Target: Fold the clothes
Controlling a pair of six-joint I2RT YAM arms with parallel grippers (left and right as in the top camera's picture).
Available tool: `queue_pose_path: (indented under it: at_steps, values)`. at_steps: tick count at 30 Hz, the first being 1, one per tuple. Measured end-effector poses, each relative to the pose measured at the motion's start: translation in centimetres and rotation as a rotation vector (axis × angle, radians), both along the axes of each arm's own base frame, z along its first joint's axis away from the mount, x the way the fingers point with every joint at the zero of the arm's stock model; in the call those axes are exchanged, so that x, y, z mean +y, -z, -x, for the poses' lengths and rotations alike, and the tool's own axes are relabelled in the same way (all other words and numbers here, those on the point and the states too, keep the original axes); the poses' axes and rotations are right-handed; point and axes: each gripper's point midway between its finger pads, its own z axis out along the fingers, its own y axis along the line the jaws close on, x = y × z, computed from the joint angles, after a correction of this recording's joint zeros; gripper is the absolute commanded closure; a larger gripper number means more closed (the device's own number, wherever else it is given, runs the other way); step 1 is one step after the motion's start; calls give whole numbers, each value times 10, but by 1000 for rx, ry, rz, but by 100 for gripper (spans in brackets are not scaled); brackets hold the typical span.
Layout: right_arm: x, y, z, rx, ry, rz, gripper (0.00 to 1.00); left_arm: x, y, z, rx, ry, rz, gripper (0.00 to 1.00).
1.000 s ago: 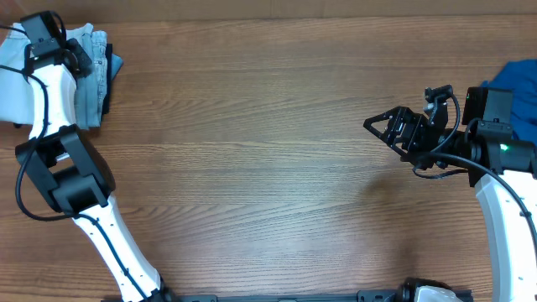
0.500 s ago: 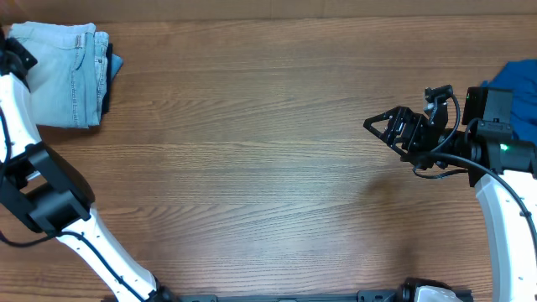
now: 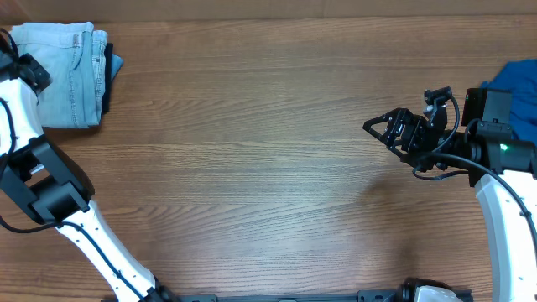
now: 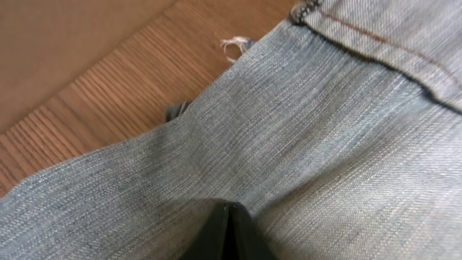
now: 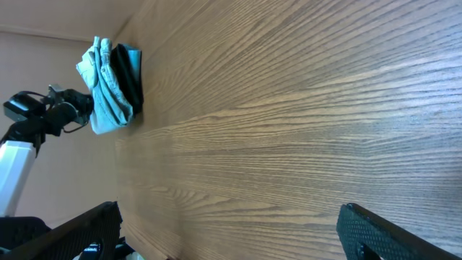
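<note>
**A:** Start at the left. Where is the pile?

**B:** The shorts (image 3: 67, 75) lie folded in the far left corner of the tabletop (image 3: 252, 168). A navy garment (image 3: 106, 84) shows along their right edge, apparently underneath.

**A:** And the left pincer?

**B:** The left pincer (image 4: 227, 230) hangs close over the denim with its tips together. I see no cloth pinched between them. Whether it touches the fabric, I cannot tell.

**A:** So that corner looks done. What about the middle?

**B:** Bare wood, nothing to fold there.

**A:** Then the right side.

**B:** The right pincer (image 3: 379, 130) stands with its jaws wide apart over bare wood, holding nothing, and it points left toward the pile. The blue garment (image 3: 520, 80) lies behind it at the right edge, near that arm's wrist and well apart from the tips.

**A:** So the likely next piece is on the wrong side of the jaws?

**B:** I judge so. The right arm is much the nearer, but it would have to swing back to the right and away from the centre to reach it.

**A:** Which way does the blue cloth run?

**B:** The frame cuts it off, so I cannot tell.
</note>
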Motion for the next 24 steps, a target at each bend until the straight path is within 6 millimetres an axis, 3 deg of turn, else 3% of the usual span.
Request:
queue_pose_path:
  at_steps: [5,8,9,11,15,18,20,24]
  values:
    - [0,0,0,0,0,0,0,-19,-34,-16,-80,76,9,91]
    - [0,0,0,0,0,0,0,-45,-64,-38,-148,158,-16,90]
    - [0,0,0,0,0,0,0,-62,-76,-50,-175,205,-29,91]
    - [0,1,1,6,0,-1,0,-82,-79,-61,-183,252,-34,91]
    - [1,2,3,18,0,-3,0,-107,-52,-67,-128,281,14,87]
    - [1,2,4,22,0,-3,0,-107,-16,-62,-60,266,60,72]
    - [1,2,4,23,0,-4,0,-103,2,-57,-29,252,80,71]
    - [1,2,4,23,0,-3,0,-103,-3,-50,2,253,96,60]
